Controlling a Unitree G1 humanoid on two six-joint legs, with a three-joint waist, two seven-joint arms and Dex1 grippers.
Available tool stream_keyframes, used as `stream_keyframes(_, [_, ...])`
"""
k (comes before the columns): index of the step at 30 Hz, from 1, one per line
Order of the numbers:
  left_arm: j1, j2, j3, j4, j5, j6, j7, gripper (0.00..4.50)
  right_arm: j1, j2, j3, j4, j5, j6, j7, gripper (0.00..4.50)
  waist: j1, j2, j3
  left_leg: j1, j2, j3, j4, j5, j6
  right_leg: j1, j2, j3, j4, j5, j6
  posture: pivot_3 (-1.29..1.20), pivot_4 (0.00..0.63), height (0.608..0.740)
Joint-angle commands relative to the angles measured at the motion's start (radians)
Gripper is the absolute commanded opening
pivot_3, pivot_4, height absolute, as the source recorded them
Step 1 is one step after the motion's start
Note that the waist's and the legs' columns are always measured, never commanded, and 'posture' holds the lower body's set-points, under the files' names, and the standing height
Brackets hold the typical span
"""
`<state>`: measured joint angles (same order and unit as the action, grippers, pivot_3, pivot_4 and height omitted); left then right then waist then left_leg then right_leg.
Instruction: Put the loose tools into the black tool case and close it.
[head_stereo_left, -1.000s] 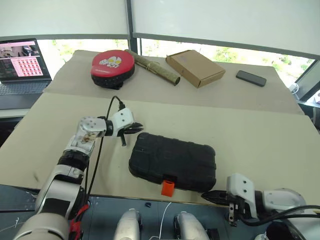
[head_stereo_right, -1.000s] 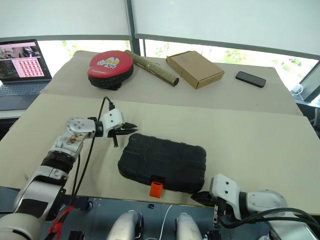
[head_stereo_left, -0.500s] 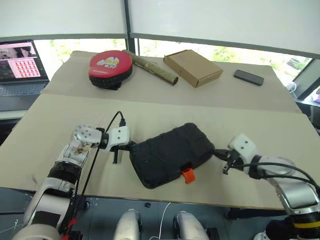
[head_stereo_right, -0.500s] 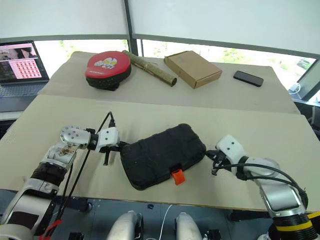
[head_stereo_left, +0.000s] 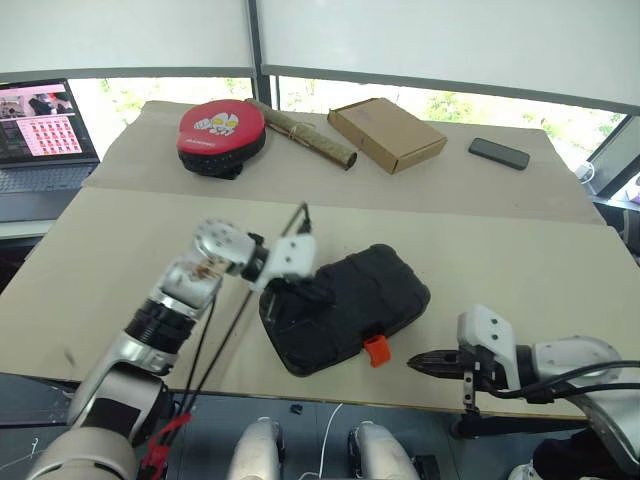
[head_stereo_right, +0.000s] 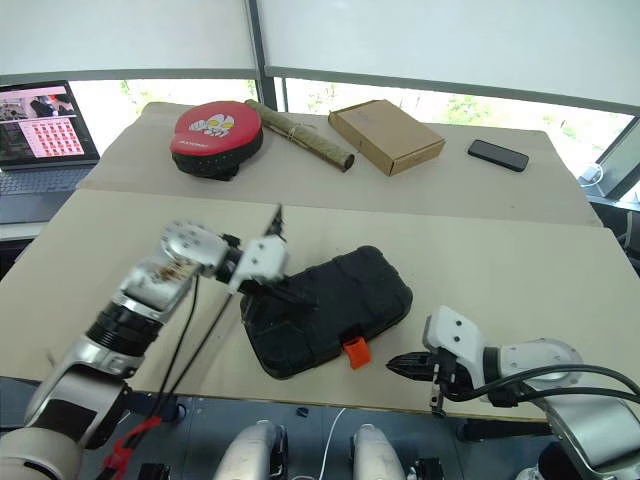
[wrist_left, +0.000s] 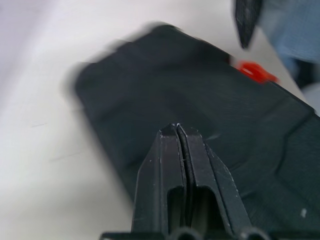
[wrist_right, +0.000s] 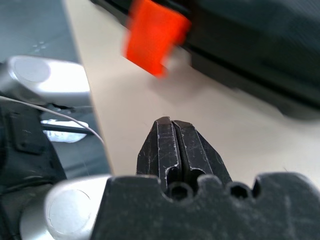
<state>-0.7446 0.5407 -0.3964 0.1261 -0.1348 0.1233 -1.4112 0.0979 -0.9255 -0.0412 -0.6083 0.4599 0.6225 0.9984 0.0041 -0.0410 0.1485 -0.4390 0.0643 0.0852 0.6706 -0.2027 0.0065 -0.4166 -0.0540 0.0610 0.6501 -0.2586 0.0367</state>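
Note:
The black tool case (head_stereo_left: 350, 300) lies closed and skewed on the table near its front edge, with its orange latch (head_stereo_left: 375, 350) facing that edge. My left gripper (head_stereo_left: 300, 290) is shut and sits over the left part of the lid; the left wrist view shows its closed fingertips (wrist_left: 177, 129) just above the ribbed shell (wrist_left: 150, 75). Low by the table's front edge, right of the latch, my right gripper (head_stereo_left: 415, 362) is shut and empty, pointing toward the latch (wrist_right: 155, 35). The loose tools are out of view.
Along the back of the table stand a red-and-black round pad (head_stereo_left: 222, 130), a rolled bundle (head_stereo_left: 305, 133), a brown cardboard box (head_stereo_left: 388, 133) and a dark phone (head_stereo_left: 500, 153). A laptop (head_stereo_left: 40, 130) sits at the far left.
The case has swung round so that it lies skewed. My left gripper moved from beside its left end onto the lid. My right gripper rose to the case's right end, then dropped back to the front edge.

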Motion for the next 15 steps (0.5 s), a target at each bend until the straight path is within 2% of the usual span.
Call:
stream_keyframes(1, [0.008,0.005,-0.077,0.093,0.129,-0.18,0.012,0.09,-0.067,0.024,0.07,-0.01,0.001,0.031,-0.023,0.0,0.002,0.001,-0.001,0.001,0.0,0.0,0.0,0.0,0.0,0.002,0.0,0.0,0.0,0.0,0.0,0.0,0.15,0.74])
stream_keyframes(6, [0.018,-0.001,-0.075,0.123,0.126,-0.225,0.014,0.09,-0.114,0.053,0.145,0.014,-0.02,0.041,-0.041,0.0,0.004,0.001,-0.001,0.011,0.0,0.0,0.0,0.0,0.0,0.012,0.0,0.0,-0.002,0.0,0.0,0.0,0.15,0.74])
stream_keyframes(15, [0.021,-0.007,-0.069,0.11,0.122,-0.215,0.024,0.09,-0.141,0.134,0.237,0.061,-0.113,-0.009,-0.13,0.0,0.004,0.001,-0.002,0.013,0.001,0.001,0.0,0.0,0.0,0.014,0.0,0.0,-0.002,0.0,0.0,0.0,0.15,0.74])
